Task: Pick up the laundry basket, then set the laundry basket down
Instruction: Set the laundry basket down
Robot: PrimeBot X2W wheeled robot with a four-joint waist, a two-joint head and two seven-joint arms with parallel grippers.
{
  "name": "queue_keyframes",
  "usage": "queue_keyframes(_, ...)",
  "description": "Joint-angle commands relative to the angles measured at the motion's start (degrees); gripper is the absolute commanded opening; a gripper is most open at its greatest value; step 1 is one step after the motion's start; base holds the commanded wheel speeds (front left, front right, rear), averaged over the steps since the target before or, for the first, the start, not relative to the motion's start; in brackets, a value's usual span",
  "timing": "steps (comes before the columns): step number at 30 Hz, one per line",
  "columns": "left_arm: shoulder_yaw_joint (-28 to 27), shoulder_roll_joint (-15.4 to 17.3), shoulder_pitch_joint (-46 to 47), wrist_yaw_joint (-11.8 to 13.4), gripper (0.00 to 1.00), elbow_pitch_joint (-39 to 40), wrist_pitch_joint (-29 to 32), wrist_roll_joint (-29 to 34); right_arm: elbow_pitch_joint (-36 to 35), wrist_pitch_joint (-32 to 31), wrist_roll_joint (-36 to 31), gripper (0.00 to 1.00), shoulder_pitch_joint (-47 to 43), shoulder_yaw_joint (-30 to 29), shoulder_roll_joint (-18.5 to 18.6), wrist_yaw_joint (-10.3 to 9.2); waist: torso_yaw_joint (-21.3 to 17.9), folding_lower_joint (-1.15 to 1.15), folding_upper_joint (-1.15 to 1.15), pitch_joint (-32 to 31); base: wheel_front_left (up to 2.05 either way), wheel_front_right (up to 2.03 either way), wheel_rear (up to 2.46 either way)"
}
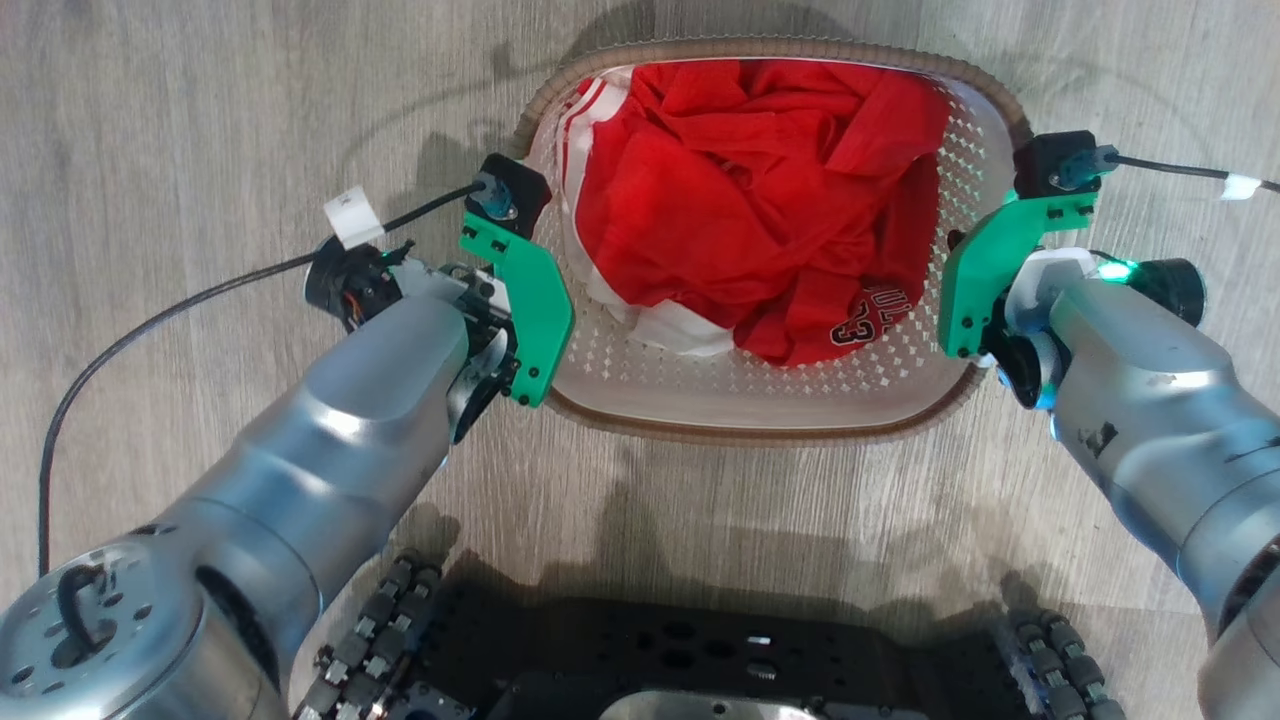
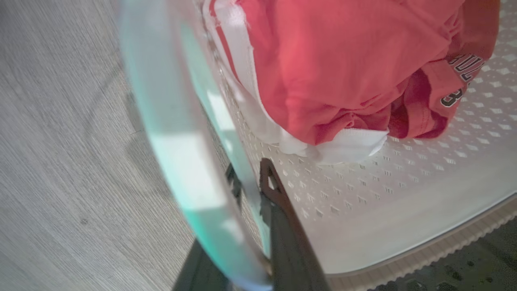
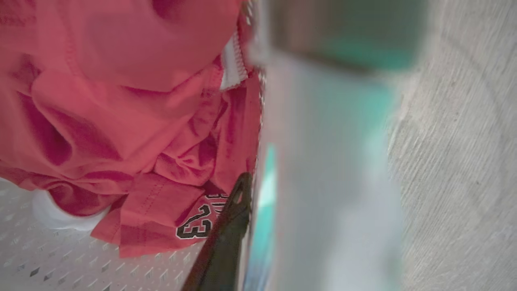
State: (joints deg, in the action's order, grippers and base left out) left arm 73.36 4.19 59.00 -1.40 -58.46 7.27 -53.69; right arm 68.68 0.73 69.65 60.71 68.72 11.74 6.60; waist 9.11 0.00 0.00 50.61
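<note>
White perforated brown-rimmed plastic laundry basket (image 1: 800,385): left tool (image 2: 251,180) pinches its wall; right tool (image 3: 244,192) half hidden, can't tell grip. Set-down step, prob.; next needs basket let go.

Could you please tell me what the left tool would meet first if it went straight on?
Probably the white perforated plastic laundry basket: the left tool straddles its side, and the inner finger runs along the wall towards the red and white garment. Depth is unclear.

Crumpled red jersey (image 1: 760,200) with white trim and black 23 print; pale grey wood-grain floor (image 1: 200,100) all around.
</note>
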Motion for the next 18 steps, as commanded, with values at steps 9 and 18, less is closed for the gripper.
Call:
queue_keyframes(9,-0.01,-1.31,1.06,3.91,1.0,1.5,-2.02,2.7,0.07,2.19,-0.37,1.0,-1.48,1.27,-1.98,0.89,0.12,0.0,0.0,0.28,0.0,0.0,0.0)
queue_keyframes(18,-0.01,-1.31,0.71,4.84,1.0,1.51,-1.85,2.97,0.61,2.79,-0.6,1.0,-1.16,1.53,-2.03,0.89,0.35,0.0,0.0,0.25,0.0,0.0,0.0)
